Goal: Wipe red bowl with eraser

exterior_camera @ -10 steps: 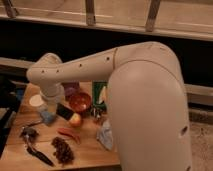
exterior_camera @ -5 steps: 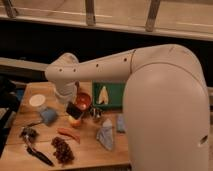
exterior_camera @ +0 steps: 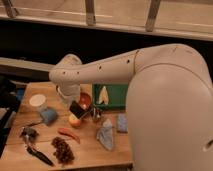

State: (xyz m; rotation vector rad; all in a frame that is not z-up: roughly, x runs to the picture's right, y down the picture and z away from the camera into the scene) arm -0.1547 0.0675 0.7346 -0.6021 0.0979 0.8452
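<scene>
The red bowl (exterior_camera: pixel 86 100) sits on the wooden table (exterior_camera: pixel 90 152), to the left of a green tray. My gripper (exterior_camera: pixel 76 106) hangs below the white wrist, right at the bowl's left rim. It is shut on the eraser (exterior_camera: pixel 78 109), a small black block tilted against the bowl's near-left edge. The arm hides the far-left part of the bowl.
An apple (exterior_camera: pixel 75 120) lies just below the eraser, with a small metal cup (exterior_camera: pixel 96 114) to its right. A blue sponge (exterior_camera: pixel 49 116), white lid (exterior_camera: pixel 37 101), red chili (exterior_camera: pixel 68 134), grapes (exterior_camera: pixel 62 149), black-handled utensil (exterior_camera: pixel 36 149), blue cloth (exterior_camera: pixel 106 136) and green tray (exterior_camera: pixel 111 95) are also on the table.
The gripper has moved to the right with the eraser, from the table's left part to the red bowl's left rim. The things on the table have not moved.
</scene>
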